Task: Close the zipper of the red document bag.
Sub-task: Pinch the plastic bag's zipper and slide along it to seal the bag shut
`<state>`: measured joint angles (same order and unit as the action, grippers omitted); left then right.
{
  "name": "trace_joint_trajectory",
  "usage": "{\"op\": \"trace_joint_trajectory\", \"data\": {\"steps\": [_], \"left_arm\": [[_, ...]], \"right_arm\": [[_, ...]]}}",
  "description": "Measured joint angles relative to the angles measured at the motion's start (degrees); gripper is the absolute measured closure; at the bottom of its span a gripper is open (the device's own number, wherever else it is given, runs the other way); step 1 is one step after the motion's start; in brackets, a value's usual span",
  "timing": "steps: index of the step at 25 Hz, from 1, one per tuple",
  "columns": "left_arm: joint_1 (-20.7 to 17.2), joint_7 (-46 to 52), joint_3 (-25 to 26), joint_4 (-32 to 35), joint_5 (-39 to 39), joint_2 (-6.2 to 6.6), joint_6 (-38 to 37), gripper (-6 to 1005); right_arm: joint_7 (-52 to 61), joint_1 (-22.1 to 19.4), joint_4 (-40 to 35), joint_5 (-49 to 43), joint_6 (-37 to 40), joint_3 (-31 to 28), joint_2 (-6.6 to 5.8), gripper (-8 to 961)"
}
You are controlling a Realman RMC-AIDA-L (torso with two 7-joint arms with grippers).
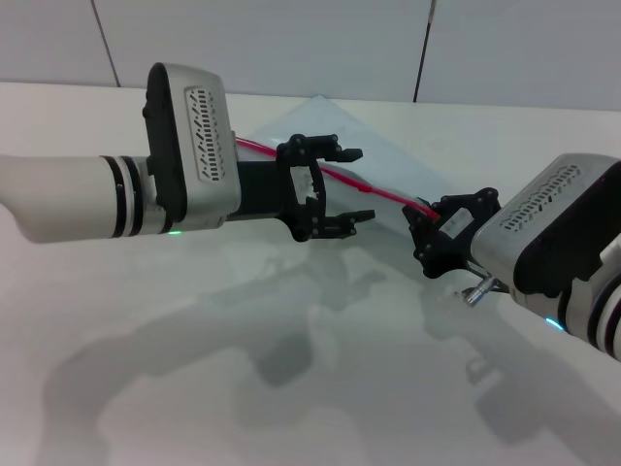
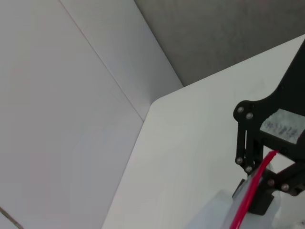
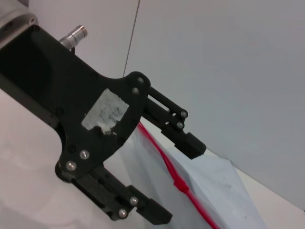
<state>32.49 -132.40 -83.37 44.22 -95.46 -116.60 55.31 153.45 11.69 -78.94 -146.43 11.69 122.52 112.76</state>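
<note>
The red document bag (image 1: 320,131) is a translucent pale pouch held up off the white table, with the zipper (image 1: 383,191) along its near edge as a thin red strip. My left gripper (image 1: 347,186) is open, one finger above the strip and one below, apart from it. In the right wrist view the left gripper (image 3: 178,183) straddles the zipper (image 3: 162,160), where a small red lump sits on the strip. My right gripper (image 1: 424,216) is shut on the bag's corner at the zipper's right end. The left wrist view shows the right gripper (image 2: 269,164) pinching the zipper (image 2: 250,195).
The white table (image 1: 291,369) spreads under both arms, and its far corner (image 2: 157,102) meets a grey wall. Pale wall panels (image 1: 291,39) rise behind the bag. The right arm's body (image 1: 558,228) fills the right side.
</note>
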Motion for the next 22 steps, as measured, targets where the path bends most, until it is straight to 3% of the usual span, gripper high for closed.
{"op": "trace_joint_trajectory", "data": {"steps": [22], "left_arm": [[0.24,-1.28,-3.01,-0.05,-0.84,0.18,-1.91,292]], "right_arm": [[0.00,0.17,0.35,0.00,0.25,-0.03,0.00,902]]}}
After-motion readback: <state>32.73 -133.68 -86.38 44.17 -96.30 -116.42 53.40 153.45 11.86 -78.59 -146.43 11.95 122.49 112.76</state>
